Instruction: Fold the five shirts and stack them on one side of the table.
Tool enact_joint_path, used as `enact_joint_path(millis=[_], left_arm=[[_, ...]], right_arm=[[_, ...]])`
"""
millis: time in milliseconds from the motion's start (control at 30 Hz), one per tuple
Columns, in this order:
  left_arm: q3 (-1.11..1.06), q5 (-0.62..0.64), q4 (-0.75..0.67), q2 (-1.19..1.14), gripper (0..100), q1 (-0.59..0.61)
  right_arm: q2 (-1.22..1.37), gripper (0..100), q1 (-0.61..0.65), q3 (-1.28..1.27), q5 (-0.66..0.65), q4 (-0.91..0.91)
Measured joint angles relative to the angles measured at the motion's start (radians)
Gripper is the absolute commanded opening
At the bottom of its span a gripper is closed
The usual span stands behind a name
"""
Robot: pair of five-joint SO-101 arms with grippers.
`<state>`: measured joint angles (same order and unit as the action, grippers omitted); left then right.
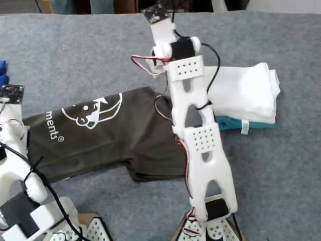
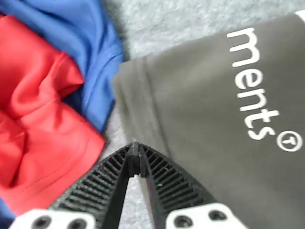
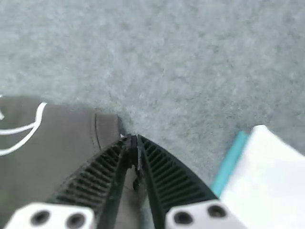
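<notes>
Across the grey felt table we see the olive shirt lying lengthwise from the left gripper, tips together beside its hem, to the right gripper, likewise closed at its opposite corner, nearer the folded white shirt.

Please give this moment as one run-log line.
stacked: folded white shirt over folded teal shirt; spread: dark grey printed shirt; crumpled: red shirt, blue shirt; left fingers shut, right fingers shut, both at its edge
</notes>
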<state>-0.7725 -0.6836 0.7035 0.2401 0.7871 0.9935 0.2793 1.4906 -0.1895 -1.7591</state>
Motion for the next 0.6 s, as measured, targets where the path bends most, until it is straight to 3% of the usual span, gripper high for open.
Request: enact_joint_path(millis=[133,267,467,600], left_arm=[[0.0,-0.002,0.0,-0.008,3,0.031],[0.0,-0.035,-0.005,-0.011,3,0.031],[-0.041,-0.037,-0.117,-0.011,3,-0.011],[-0.041,-0.037,-0.149,-0.011,3,-0.02]], right_arm=[[-0.215,2.8,0.052,-0.282,-0.087,0.0],[-0.463,12.1,0.109,-0.666,-0.181,0.0],[-0.881,23.7,0.201,-1.287,-0.453,0.058],[-1.108,24.7,0.207,-1.629,-0.523,0.114]])
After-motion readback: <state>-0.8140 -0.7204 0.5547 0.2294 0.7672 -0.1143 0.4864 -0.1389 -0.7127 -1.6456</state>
